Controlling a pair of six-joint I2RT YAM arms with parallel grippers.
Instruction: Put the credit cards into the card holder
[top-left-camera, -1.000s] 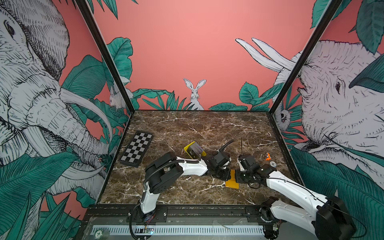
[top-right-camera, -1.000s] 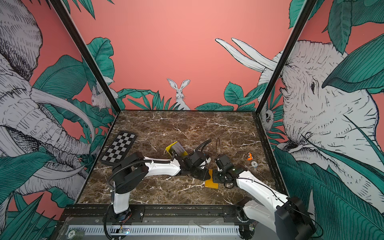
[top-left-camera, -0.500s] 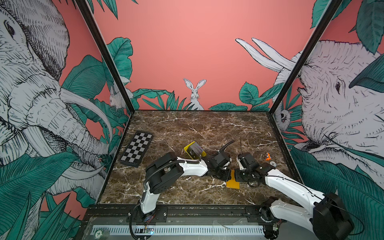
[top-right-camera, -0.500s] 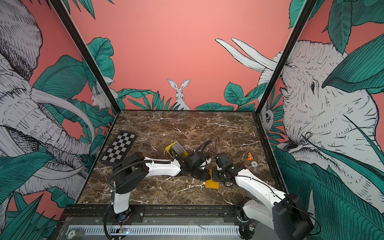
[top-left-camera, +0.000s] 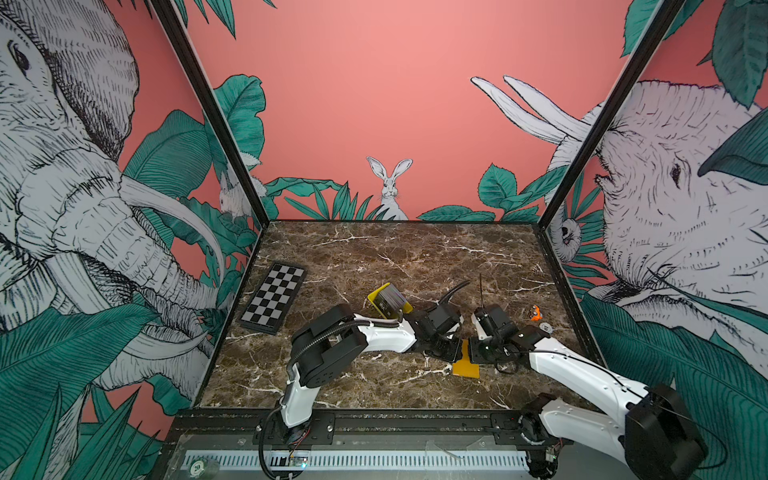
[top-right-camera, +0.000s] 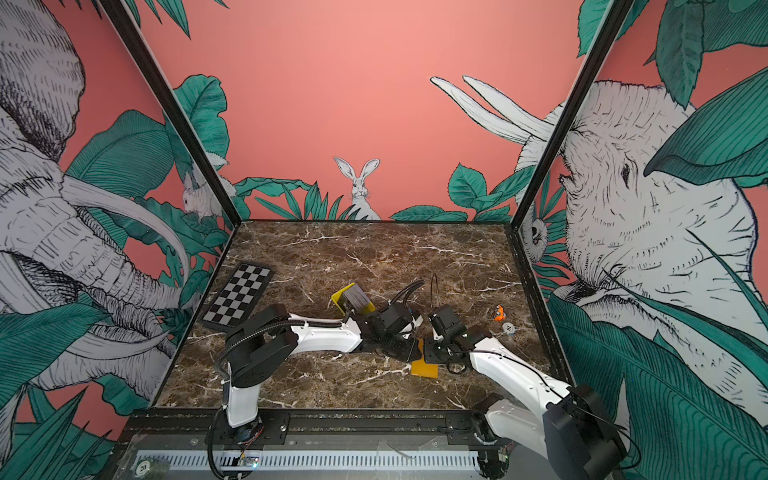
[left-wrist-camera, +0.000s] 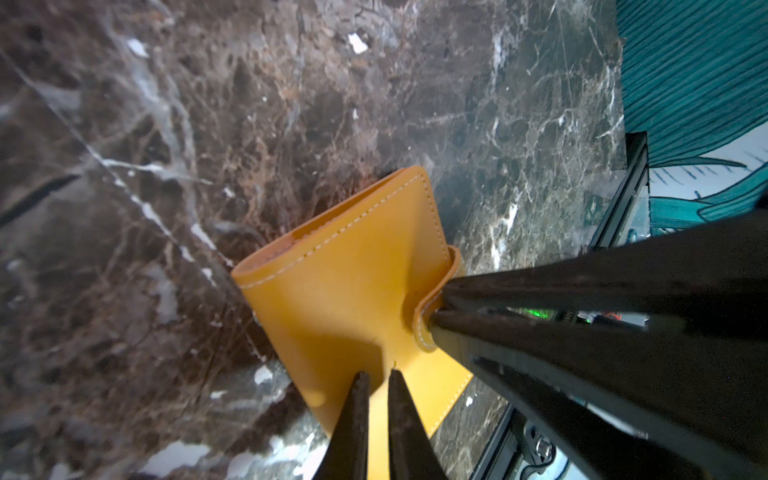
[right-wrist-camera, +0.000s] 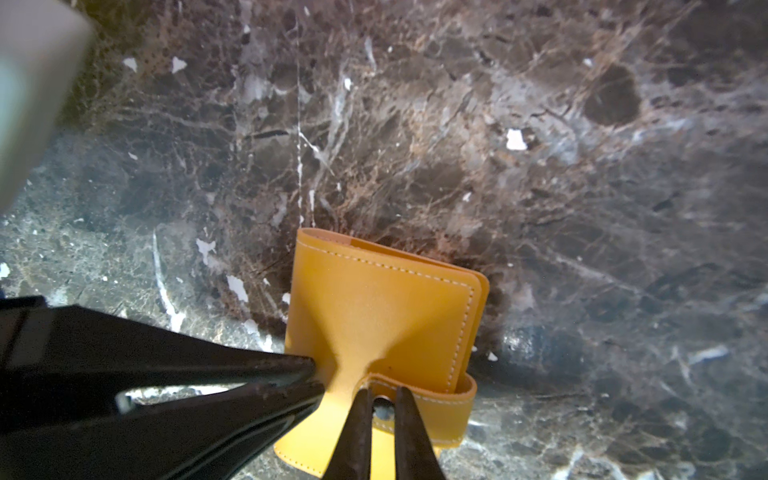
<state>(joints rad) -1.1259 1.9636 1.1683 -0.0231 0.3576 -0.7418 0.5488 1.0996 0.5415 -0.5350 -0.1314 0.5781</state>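
The card holder (top-left-camera: 465, 366) (top-right-camera: 424, 368), an orange-yellow folded wallet, is held just above the marble near the front middle, between both grippers. My left gripper (left-wrist-camera: 378, 374) (top-left-camera: 451, 353) is shut on the edge of its cover (left-wrist-camera: 349, 282). My right gripper (right-wrist-camera: 383, 392) (top-left-camera: 474, 353) is shut on the snap tab (right-wrist-camera: 436, 399), with the metal stud showing between its fingers. The credit cards (top-left-camera: 390, 300) (top-right-camera: 356, 296), a grey-edged stack with a black face, stand in a yellow tray behind the left arm, apart from both grippers.
The yellow tray (top-left-camera: 374, 305) sits mid-table. A checkerboard plate (top-left-camera: 274, 297) lies at the left wall. A small orange object (top-left-camera: 536, 311) and a small round grey piece (top-left-camera: 545, 328) lie to the right. The black front rail (top-left-camera: 374, 419) runs along the table's front edge.
Both grippers keep their hold on the card holder in the same spot. The right arm's elbow has shifted slightly.
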